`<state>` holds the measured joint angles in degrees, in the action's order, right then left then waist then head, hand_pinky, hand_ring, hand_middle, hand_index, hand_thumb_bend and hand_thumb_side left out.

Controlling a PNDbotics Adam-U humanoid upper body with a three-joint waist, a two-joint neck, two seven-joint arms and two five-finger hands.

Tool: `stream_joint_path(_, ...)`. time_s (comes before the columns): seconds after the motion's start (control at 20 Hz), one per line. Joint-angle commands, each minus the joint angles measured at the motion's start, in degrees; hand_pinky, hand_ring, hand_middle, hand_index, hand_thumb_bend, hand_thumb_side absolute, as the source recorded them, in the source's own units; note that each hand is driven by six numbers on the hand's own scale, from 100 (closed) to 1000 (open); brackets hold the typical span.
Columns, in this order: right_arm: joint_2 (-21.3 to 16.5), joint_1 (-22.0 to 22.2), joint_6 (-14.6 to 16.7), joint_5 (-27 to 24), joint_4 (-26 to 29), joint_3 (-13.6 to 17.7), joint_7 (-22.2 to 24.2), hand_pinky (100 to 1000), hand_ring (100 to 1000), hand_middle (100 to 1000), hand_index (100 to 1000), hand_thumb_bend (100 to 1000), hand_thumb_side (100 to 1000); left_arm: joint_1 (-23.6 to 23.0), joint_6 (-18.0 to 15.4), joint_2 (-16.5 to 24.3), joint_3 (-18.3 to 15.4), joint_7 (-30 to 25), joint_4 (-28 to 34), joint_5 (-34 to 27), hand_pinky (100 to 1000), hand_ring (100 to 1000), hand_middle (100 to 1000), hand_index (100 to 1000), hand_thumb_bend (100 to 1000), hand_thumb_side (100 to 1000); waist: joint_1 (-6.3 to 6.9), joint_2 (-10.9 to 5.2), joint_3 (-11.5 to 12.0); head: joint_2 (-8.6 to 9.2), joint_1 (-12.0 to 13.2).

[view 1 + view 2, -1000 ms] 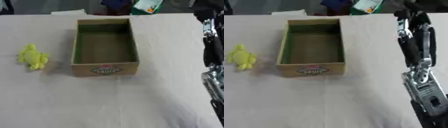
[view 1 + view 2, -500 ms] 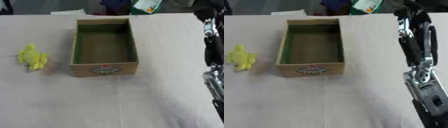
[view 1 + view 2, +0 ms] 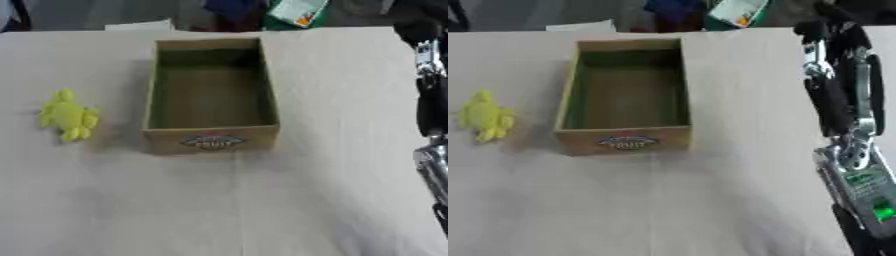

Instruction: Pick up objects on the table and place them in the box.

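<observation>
One object, a yellow toy (image 3: 68, 114), is lying on the worktop (image 3: 262, 200) waiting to be picked up, and it is sitting well to the left of the right robot hand (image 3: 833, 37), with the box (image 3: 210, 142) standing between the two. Nothing is shifting compared with the views from a moment ago: the toy is resting in the same spot just beside the box's left wall without touching it, the box is sitting where it was, and the right arm (image 3: 842, 105) is still hanging along the right side of the worktop. The box is showing only its bare floor and greenish inner walls, so the task is looking as though it is not yet begun or is pausing between objects. The right robot hand is appearing clearly at the far end of the arm, and it is wide open; nothing is showing in it. The left robot hand is not appearing in either view. Since the toy is lying on the far side of the box from the right robot hand, the left side is probably offering the shorter reach.
</observation>
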<state>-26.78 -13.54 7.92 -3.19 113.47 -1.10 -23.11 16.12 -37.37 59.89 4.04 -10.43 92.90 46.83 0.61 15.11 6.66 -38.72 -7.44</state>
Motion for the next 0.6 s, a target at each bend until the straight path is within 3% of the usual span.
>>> stream_joint_path(0.05,-1.2,-0.4,0.0,-0.4,1.1,0.2,0.1,889,784,601,839,100,612,1.7,-0.4,0.8,0.6,-1.6,-1.1,-0.7,632,815,789,988,325,753,0.14,-1.07,-0.1,0.47,0.3)
stream_joint_path(0.25,-1.1,-0.4,0.0,-0.4,1.1,0.1,0.2,889,784,600,839,100,610,2.6,-1.2,0.6,1.9,-3.4,-2.1,0.1,640,824,800,1000,383,697,0.12,-1.13,-0.1,0.53,0.4)
stream_joint_path(0.4,-1.0,-0.4,0.0,-0.5,1.1,0.1,0.3,889,785,600,839,100,608,3.2,-2.2,0.5,2.4,-5.2,-3.0,0.2,655,840,830,1000,489,608,0.15,-1.17,0.0,0.59,0.5)
stream_joint_path(0.5,-1.0,-0.3,-0.1,-0.5,1.1,0.0,0.3,890,785,600,839,100,608,3.6,-3.1,0.5,2.6,-6.2,-3.6,0.4,660,852,858,1000,463,538,0.15,-1.17,-0.1,0.65,0.6)
stream_joint_path(0.6,-0.9,-0.3,-0.1,-0.5,1.1,0.0,0.4,890,785,600,839,100,609,4.1,-3.8,0.5,2.6,-6.6,-4.4,1.2,667,864,883,1000,342,462,0.13,-1.16,-0.1,0.68,0.6)
